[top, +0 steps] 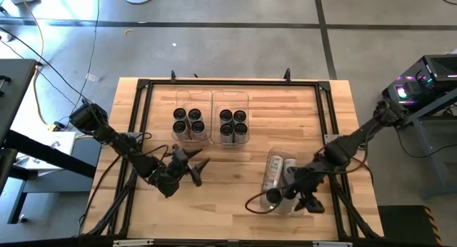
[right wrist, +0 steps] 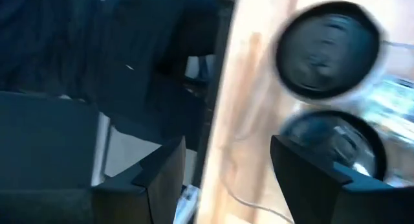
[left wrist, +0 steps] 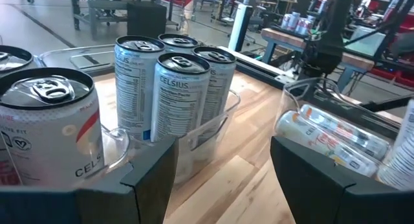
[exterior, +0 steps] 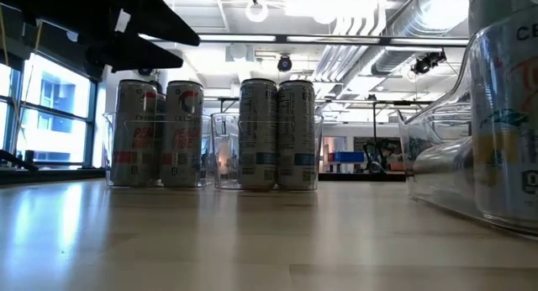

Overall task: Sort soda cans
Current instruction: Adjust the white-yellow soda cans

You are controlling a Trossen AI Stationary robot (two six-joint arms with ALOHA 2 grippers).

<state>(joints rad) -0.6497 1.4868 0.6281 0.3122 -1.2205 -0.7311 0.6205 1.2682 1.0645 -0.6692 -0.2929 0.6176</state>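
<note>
Two clear bins stand side by side at the far middle of the table. The left bin (top: 191, 104) holds several upright soda cans (top: 188, 121), and so does the right bin (top: 232, 103) with its cans (top: 233, 123). A third clear bin (top: 280, 155) at the near right holds cans lying on their sides (top: 277, 170) and upright ones (top: 273, 197). My left gripper (top: 197, 168) hovers open, nearer than the left bin, and points at the cans (left wrist: 184, 88). My right gripper (right wrist: 226, 179) is open above the table's near edge beside the third bin, next to two dark can tops (right wrist: 326, 52).
A black frame (top: 139, 133) runs around the tabletop. Bare wood lies between the two grippers and in front of the bins (exterior: 252, 232). A cable (top: 253, 203) from my right arm loops in the air near the third bin. Beyond the table are floor, stands and equipment.
</note>
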